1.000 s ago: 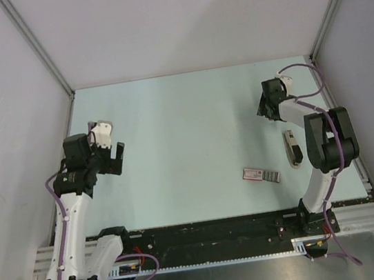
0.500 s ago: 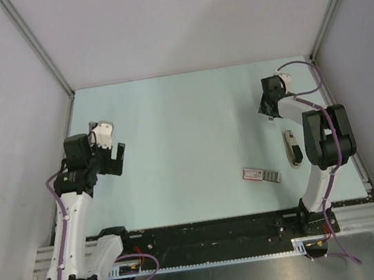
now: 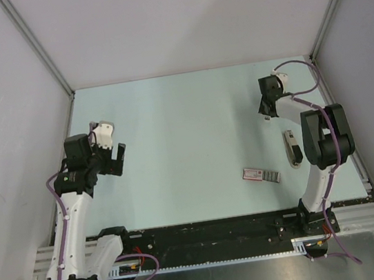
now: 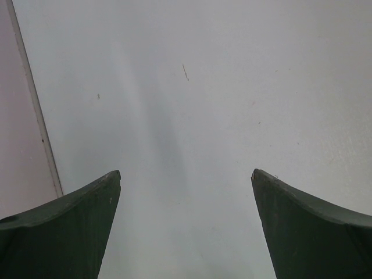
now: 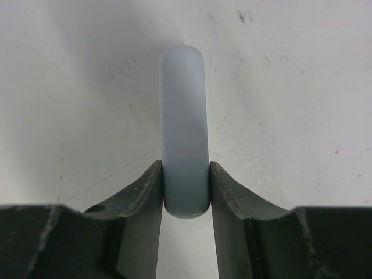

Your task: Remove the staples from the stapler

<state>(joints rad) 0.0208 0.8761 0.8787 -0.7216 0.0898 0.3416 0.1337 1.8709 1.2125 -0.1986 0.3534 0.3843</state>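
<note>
right gripper [image 5: 185,189] pinched shut on white stick [image 5: 183,110]; left gripper [image 4: 186,186] wide open, empty. stapler [image 3: 291,147] lies near, base-ward of right gripper. risk: small grip area, so stick may pivot/slip when pressed vs stapler.

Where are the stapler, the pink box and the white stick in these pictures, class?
stapler [image 3: 290,146]: top view, middle of its beige body.
pink box [image 3: 261,175]: top view, centre of its flat top.
white stick [image 5: 184,131]: right wrist view, middle of its shaft.
</note>
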